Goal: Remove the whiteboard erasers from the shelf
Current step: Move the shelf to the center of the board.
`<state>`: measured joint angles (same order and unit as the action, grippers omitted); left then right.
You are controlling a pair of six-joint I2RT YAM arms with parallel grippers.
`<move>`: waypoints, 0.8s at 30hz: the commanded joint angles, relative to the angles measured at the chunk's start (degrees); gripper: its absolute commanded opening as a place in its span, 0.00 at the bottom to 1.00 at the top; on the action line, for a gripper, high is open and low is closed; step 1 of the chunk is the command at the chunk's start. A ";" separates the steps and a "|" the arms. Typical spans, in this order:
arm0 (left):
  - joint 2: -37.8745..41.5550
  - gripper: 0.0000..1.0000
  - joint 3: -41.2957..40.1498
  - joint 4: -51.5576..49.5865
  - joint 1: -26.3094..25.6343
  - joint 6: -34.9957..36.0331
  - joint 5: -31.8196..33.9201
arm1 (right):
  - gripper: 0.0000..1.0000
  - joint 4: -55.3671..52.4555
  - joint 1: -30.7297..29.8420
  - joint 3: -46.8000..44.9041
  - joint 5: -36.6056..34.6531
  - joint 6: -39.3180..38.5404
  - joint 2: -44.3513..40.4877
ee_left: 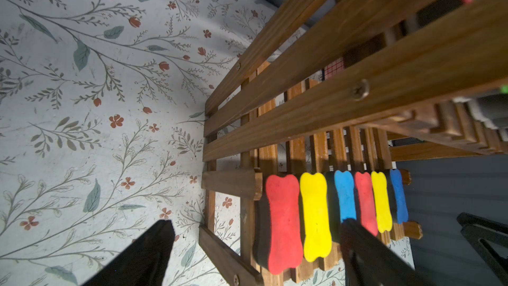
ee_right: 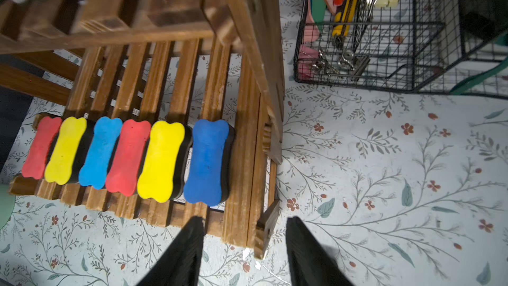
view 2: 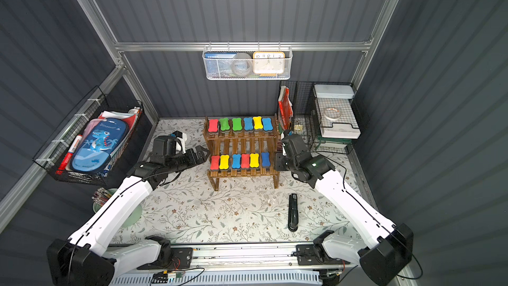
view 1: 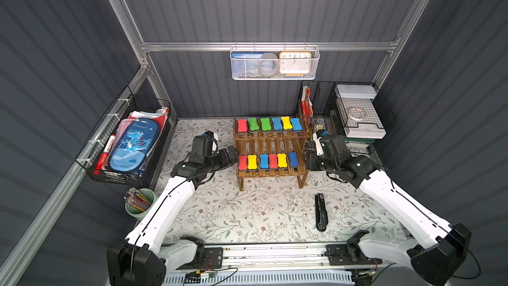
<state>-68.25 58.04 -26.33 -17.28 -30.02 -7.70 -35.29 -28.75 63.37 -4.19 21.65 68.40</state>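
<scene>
Floral tabletop (view 1: 247, 215), dark panel walls. In both top views the shelf (view 1: 270, 144) stands at the back middle with all twelve whiteboard erasers (view 1: 265, 124) on it, six on the upper tier and six on the lower. White mesh basket (view 1: 275, 76) on the rail holds a clock (view 1: 295, 63). Black wire basket (view 1: 93, 166) on the left wall holds a dinosaur pencil case (view 1: 133, 147) and a red marker (view 1: 105, 151). Green cup (view 1: 138, 213) holds pencils (view 1: 136, 200). Wire rack (view 1: 319, 100) at right holds white trays (view 1: 356, 91) and a tape roll (view 1: 356, 113). Stapler (view 1: 320, 213) lies on the table. My left gripper (view 1: 233, 155) sits just beside the lower tier's left end, my right gripper (view 1: 308, 160) beside its right end.

Left wrist view: my fingers (ee_left: 154, 251) are spread wide, nothing held. Red eraser (ee_left: 283, 224) and yellow eraser (ee_left: 314, 215) are nearest.

Right wrist view: my jaws stand apart and empty near the shelf's corner, dark blue eraser (ee_right: 207, 160) closest. The rack holds a yellow knife (ee_right: 347, 4) and binder clips (ee_right: 343, 61).
</scene>
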 commanded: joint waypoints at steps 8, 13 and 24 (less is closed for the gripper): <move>-5.79 0.94 4.37 0.45 -0.12 2.48 -0.78 | 0.41 11.93 3.17 -3.57 3.27 5.34 2.72; -8.45 0.89 6.31 0.23 -0.04 2.97 1.62 | 0.41 12.50 4.04 -2.37 2.83 5.16 5.41; -5.39 0.71 -0.35 2.12 -0.12 1.06 1.73 | 0.41 15.93 6.36 -5.35 4.87 5.98 5.64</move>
<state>-75.33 59.70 -25.08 -17.28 -28.23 -6.09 -20.93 -22.57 59.20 -0.21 26.96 73.95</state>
